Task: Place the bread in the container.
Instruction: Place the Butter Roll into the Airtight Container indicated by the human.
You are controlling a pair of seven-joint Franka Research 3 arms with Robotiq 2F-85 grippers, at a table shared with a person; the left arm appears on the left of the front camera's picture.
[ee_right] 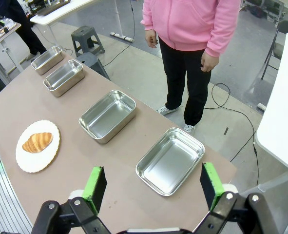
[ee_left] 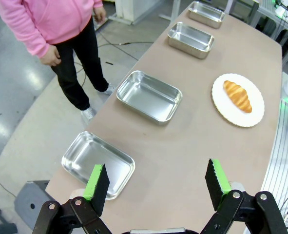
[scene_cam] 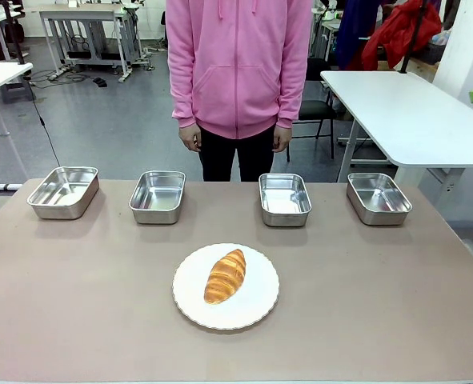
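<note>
1. Spread wide, gripping nothing: left gripper [ee_left: 156, 176], right gripper [ee_right: 152, 175].
2. Ahead-right of left gripper, ahead-left of right gripper: golden-brown ridged oblong bread [scene_cam: 225, 276] on round white scallop-edged plate [scene_cam: 190, 306].
3. Long axis diagonal in front view: far tapered end toward robot's right, near end toward its left.
4. Beyond plate, along far edge: 4 shiny rectangular stainless-steel pans [scene_cam: 285, 200] in a row, gaps between.
5. Bare tan tabletop [scene_cam: 364, 308] all around plate.

Four polished steel pans [scene_cam: 157, 196] gleam mirror-bright beyond the white plate [scene_cam: 256, 308], against the smooth, matt taupe top of the table [scene_cam: 76, 304]. On the plate, the bread [scene_cam: 225, 276] shows a ridged crust with a soft sheen. Beyond the plate, a person's pink hoodie [scene_cam: 238, 64] is soft cloth.
</note>
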